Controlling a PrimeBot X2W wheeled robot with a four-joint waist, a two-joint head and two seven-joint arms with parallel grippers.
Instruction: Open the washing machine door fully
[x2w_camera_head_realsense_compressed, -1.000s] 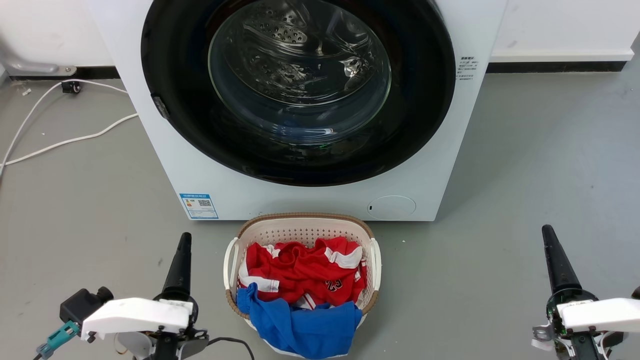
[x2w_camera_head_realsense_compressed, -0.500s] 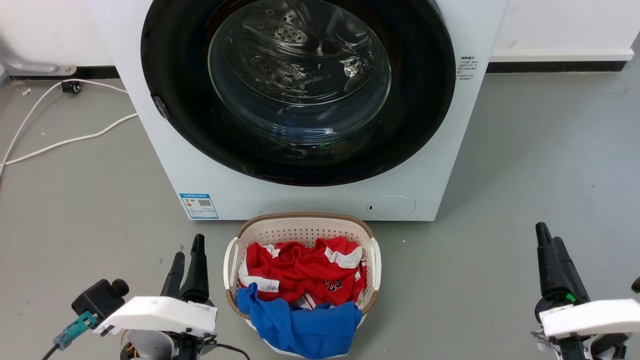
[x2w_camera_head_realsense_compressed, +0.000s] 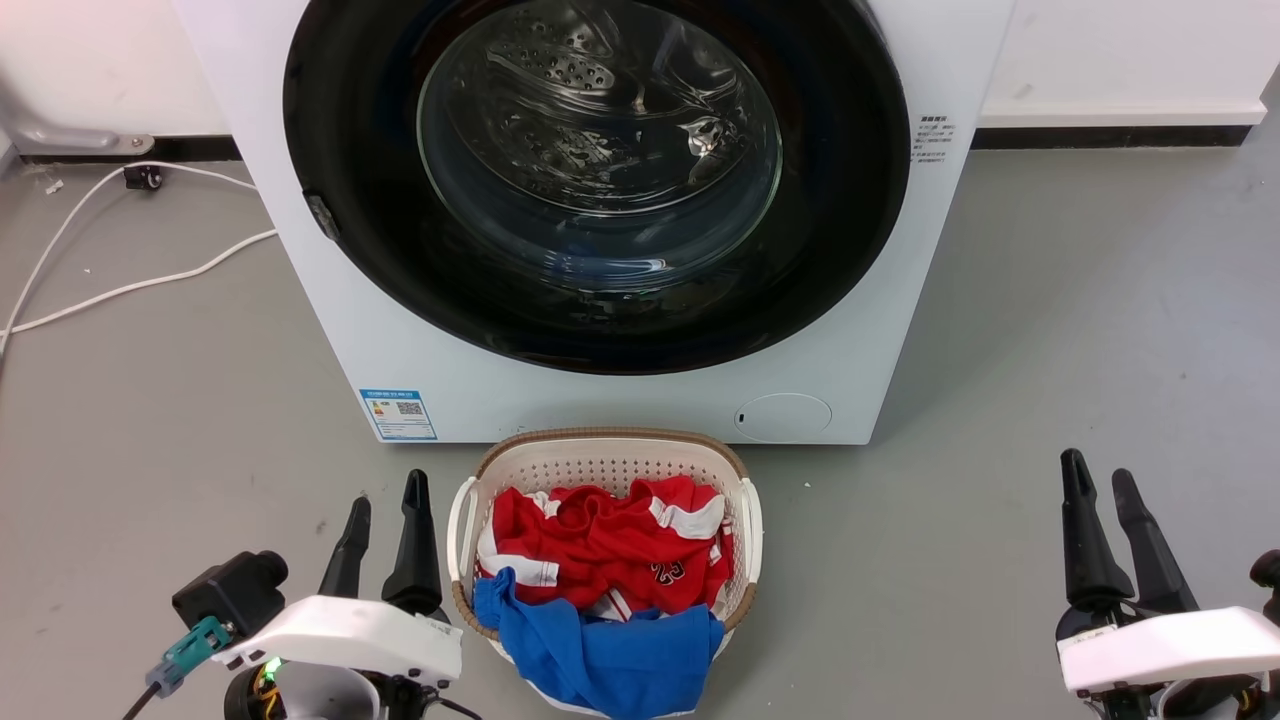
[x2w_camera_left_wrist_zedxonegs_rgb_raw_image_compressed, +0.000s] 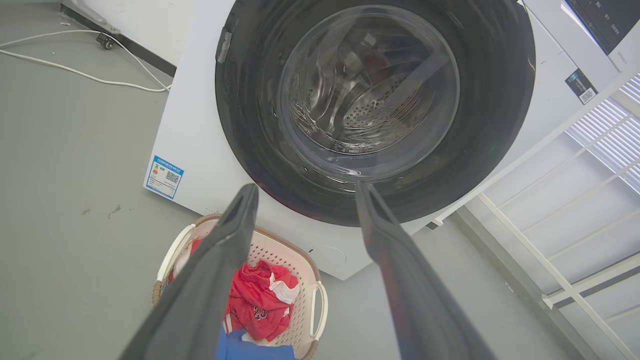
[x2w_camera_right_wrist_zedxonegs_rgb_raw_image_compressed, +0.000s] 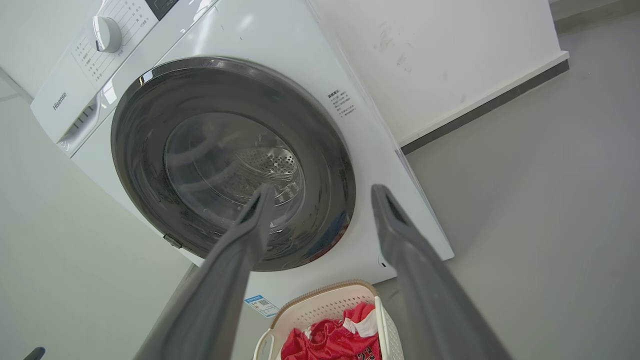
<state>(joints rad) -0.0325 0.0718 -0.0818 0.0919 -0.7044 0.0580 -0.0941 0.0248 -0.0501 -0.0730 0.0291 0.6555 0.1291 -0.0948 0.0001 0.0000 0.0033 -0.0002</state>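
Note:
The white washing machine (x2w_camera_head_realsense_compressed: 500, 400) stands straight ahead. Its washing machine door (x2w_camera_head_realsense_compressed: 597, 170), a glossy black disc with a clear glass bowl, lies shut flat against the front. A small grey catch (x2w_camera_head_realsense_compressed: 320, 215) sits on the door's left edge. My left gripper (x2w_camera_head_realsense_compressed: 385, 497) is open at the lower left, beside the basket and well short of the door. My right gripper (x2w_camera_head_realsense_compressed: 1096, 468) is open at the lower right over bare floor. In the left wrist view, the open left gripper (x2w_camera_left_wrist_zedxonegs_rgb_raw_image_compressed: 306, 189) points at the door (x2w_camera_left_wrist_zedxonegs_rgb_raw_image_compressed: 372, 100). In the right wrist view, the right gripper (x2w_camera_right_wrist_zedxonegs_rgb_raw_image_compressed: 324, 190) stands open before the door (x2w_camera_right_wrist_zedxonegs_rgb_raw_image_compressed: 232, 165).
A white laundry basket (x2w_camera_head_realsense_compressed: 610, 437) with red and blue clothes sits on the floor right in front of the machine, between my arms. A round white filter cover (x2w_camera_head_realsense_compressed: 783, 415) is low on the machine's front. White cables (x2w_camera_head_realsense_compressed: 120, 285) trail across the floor at left.
Both grippers have stayed open. The left arm has shifted a little to the right, toward the basket. The door has not moved.

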